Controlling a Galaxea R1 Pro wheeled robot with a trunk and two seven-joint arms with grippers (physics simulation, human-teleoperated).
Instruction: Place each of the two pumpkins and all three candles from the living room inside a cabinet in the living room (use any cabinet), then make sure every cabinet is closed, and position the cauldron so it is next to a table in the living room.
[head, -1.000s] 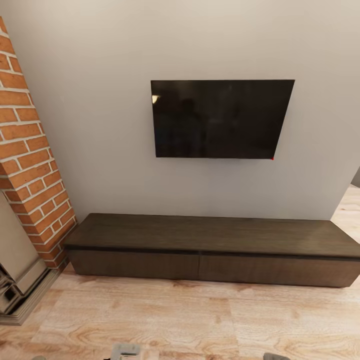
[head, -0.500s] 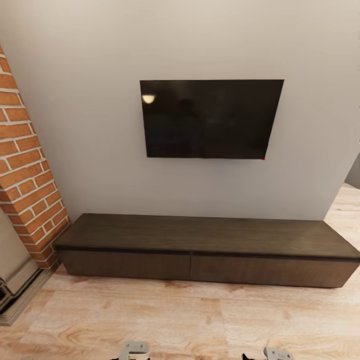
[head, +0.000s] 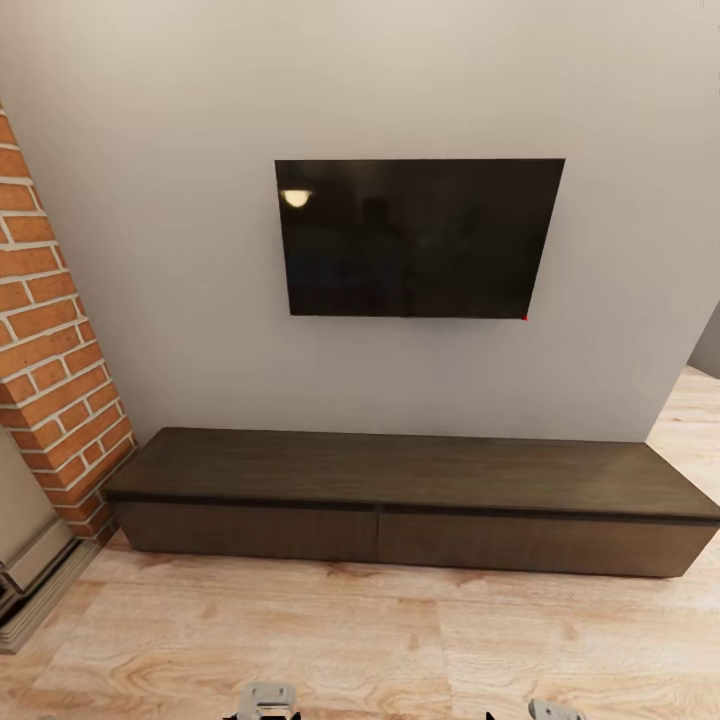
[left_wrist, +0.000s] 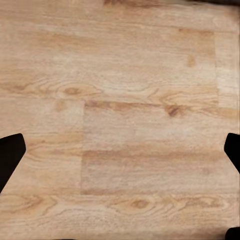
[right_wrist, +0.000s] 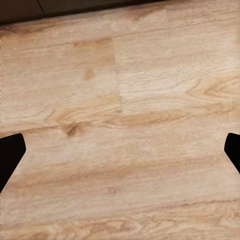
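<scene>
The cabinet (head: 400, 500) is a long, low dark-brown unit against the grey wall, straight ahead across the wood floor, with both drawer fronts shut flush. Its flat top is bare. The pumpkins, candles, cauldron and table are out of view. My left gripper (left_wrist: 120, 155) hangs over bare floor planks, its dark fingertips (left_wrist: 10, 157) spread wide with nothing between them. My right gripper (right_wrist: 120, 152) is also open over the floor, with a dark strip of the cabinet's base at the picture's edge. Grey parts of both arms, the left arm (head: 266, 700) and the right arm (head: 556, 711), peek in at the head view's lower edge.
A black TV (head: 418, 238) hangs on the wall above the cabinet. A red brick fireplace column (head: 50, 350) with a stepped hearth (head: 30, 590) stands at the left. Light wood floor (head: 380, 630) stretches between me and the cabinet and continues past its right end.
The camera has swung slightly right, so the cabinet, TV and brick column sit further left in the picture. The arm parts at the lower edge now show a little more.
</scene>
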